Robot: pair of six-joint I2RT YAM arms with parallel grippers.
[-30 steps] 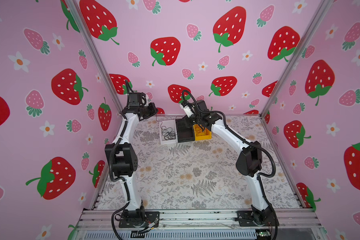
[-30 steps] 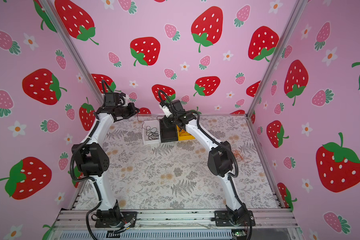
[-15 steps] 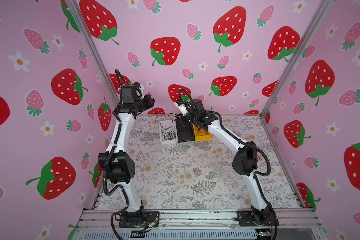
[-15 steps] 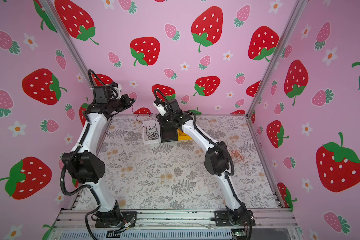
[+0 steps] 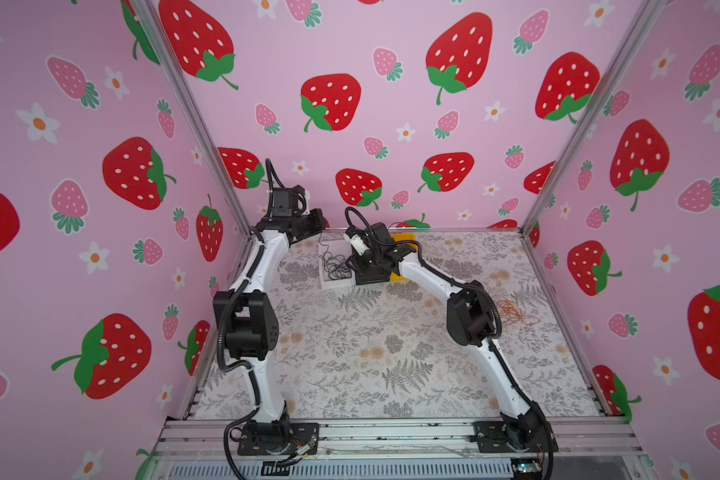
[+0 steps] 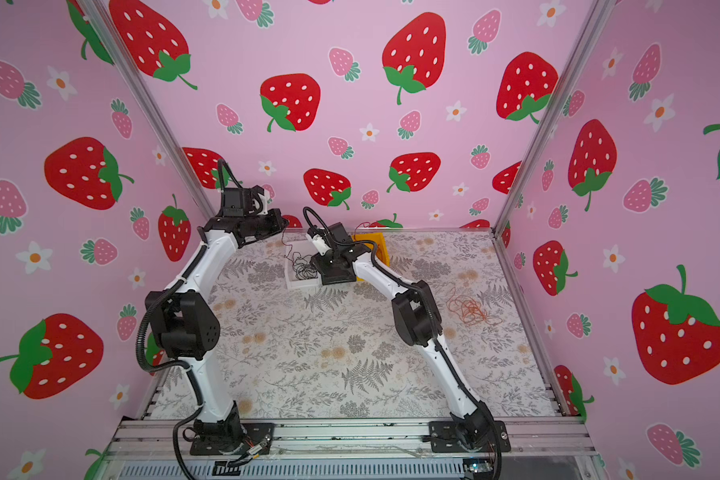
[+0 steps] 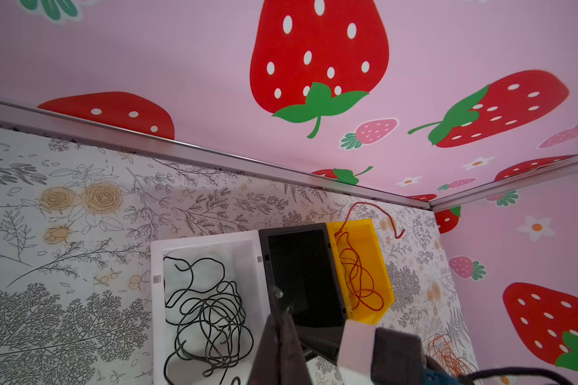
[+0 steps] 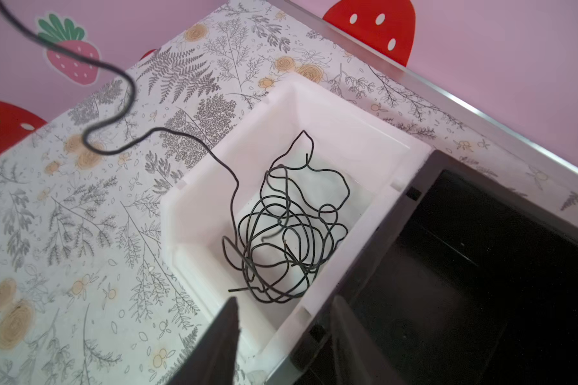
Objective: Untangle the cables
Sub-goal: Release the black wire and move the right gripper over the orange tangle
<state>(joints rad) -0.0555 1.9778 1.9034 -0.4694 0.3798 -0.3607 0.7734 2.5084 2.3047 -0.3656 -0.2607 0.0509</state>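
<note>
A tangle of black cables [image 8: 287, 233] lies in the white bin [image 8: 347, 133], seen in both top views [image 5: 335, 268] [image 6: 304, 268]. One black strand [image 8: 114, 83] rises out of the bin to my left gripper [image 5: 323, 226], which hangs above the bin's far left side and is shut on it [image 7: 282, 320]. My right gripper [image 8: 286, 320] stands open over the wall between the white bin and the black bin [image 8: 481, 266], with nothing between its fingers. A red cable [image 7: 357, 276] lies in the yellow bin [image 7: 377, 266]. An orange bundle [image 5: 512, 311] lies on the table at the right.
The three bins stand side by side near the back wall: white [image 5: 329, 284], black [image 5: 371, 276], yellow [image 5: 404, 237]. One end of the red cable [image 7: 394, 230] hangs over the yellow bin's rim. The right arm's elbow [image 5: 470, 316] stands close to the orange bundle.
My right gripper has come down from above the black bin, moving slightly left, and its jaws have opened. My left arm has shifted slightly sideways with the black strand in its grip.
</note>
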